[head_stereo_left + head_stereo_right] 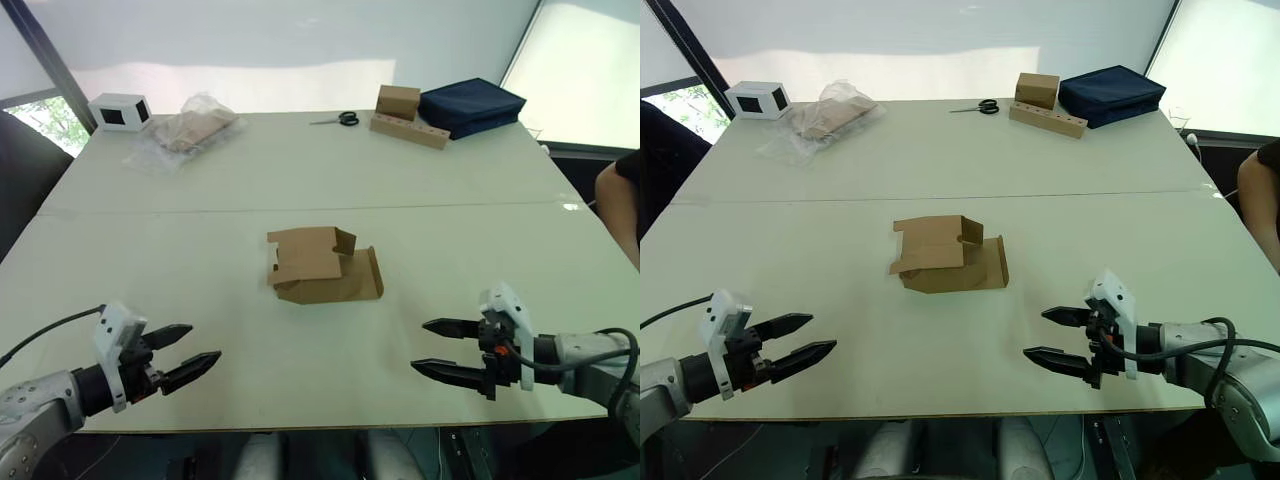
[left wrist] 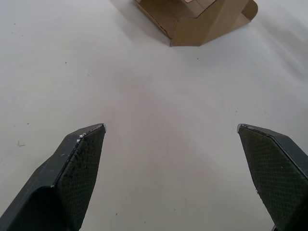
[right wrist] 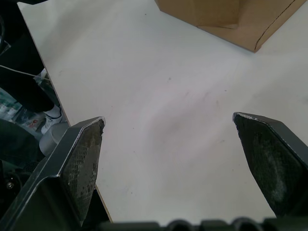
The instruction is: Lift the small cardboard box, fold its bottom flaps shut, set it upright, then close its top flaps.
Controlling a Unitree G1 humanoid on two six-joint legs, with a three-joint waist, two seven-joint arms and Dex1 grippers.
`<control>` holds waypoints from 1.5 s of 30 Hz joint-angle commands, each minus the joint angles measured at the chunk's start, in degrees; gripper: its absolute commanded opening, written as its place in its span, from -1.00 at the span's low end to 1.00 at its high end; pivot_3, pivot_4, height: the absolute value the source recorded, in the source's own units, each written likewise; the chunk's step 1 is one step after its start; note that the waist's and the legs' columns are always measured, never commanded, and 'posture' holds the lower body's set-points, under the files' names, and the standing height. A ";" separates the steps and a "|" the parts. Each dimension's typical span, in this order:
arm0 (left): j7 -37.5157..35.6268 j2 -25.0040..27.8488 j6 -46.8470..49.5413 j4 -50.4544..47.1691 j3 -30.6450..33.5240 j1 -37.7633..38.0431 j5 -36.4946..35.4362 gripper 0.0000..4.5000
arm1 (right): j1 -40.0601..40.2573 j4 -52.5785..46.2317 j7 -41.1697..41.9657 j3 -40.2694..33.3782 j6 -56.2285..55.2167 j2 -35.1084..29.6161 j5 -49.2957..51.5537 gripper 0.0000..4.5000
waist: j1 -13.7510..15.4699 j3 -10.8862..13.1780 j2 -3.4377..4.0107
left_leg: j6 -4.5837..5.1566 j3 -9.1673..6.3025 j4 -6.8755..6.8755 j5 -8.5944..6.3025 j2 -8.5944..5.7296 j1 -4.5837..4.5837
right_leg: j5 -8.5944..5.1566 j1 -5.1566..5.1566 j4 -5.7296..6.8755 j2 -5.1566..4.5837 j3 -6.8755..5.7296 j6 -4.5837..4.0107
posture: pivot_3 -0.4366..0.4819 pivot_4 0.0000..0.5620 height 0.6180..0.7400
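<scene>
small cardboard box mid-table, scissors far behind

A wide, pale rectangular tabletop is crossed by a thin seam. Its far edge is backed by a bright white translucent wall, and green foliage is glimpsed through a window beyond the far-left corner.

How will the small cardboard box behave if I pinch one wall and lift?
The small cardboard box lies partly collapsed with flaps splayed, so it will probably flex or fold rather than stay rigid. It looks empty and thin-walled, so likely light. On the smooth table it may slide if nudged.
</scene>
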 commanded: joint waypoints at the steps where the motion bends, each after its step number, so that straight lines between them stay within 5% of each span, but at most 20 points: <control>1: 0.05 0.05 0.28 -1.26 1.19 -0.43 -1.45 1.00 | 0.02 -2.39 -0.15 -0.68 -0.12 0.19 1.22 0.99 | 0.01 0.00 0.00 | 0.00 0.00 0.00 0.00 0.00 0.00 | 0.00 0.00 0.00 0.00 0.00 0.00 | -0.05 -0.47 1.00; 20: 0.04 3.71 1.18 3.55 1.38 -7.90 -0.33 1.00 | -6.07 0.26 -1.69 0.94 -1.65 0.15 -1.31 0.99 | 0.00 0.00 0.00 | 0.00 0.00 0.00 0.00 0.00 0.01 | 0.00 0.00 0.01 0.01 -0.01 0.00 | -0.05 -0.47 1.00; 32: -7.94 16.66 24.52 26.34 -6.45 -37.00 -9.03 1.00 | -14.88 -3.16 -3.29 -2.75 0.30 -3.69 0.89 0.99 | -0.36 0.03 0.02 | 0.00 -0.02 0.00 0.00 0.00 -0.02 | 0.00 -0.09 0.07 0.05 -0.03 0.00 | -0.05 -0.47 1.00; 37: -6.56 10.02 33.78 37.31 -11.62 -51.18 -10.45 1.00 | -18.37 -6.86 -5.73 -0.46 1.40 -3.71 0.97 0.99 | -0.15 0.03 0.02 | -0.01 -0.03 0.02 0.00 -0.01 -0.05 | 0.00 -0.10 0.09 0.03 -0.05 0.00 | -0.05 -0.47 1.00; 45: -5.44 -1.78 36.46 51.61 -17.18 -61.97 -6.21 1.00 | -17.76 -10.74 -8.41 1.57 1.83 -3.81 -0.58 0.99 | -0.22 0.03 0.01 | -0.02 -0.04 0.07 0.01 -0.03 -0.10 | 0.00 -0.17 0.13 0.04 -0.04 0.00 | -0.05 -0.47 1.00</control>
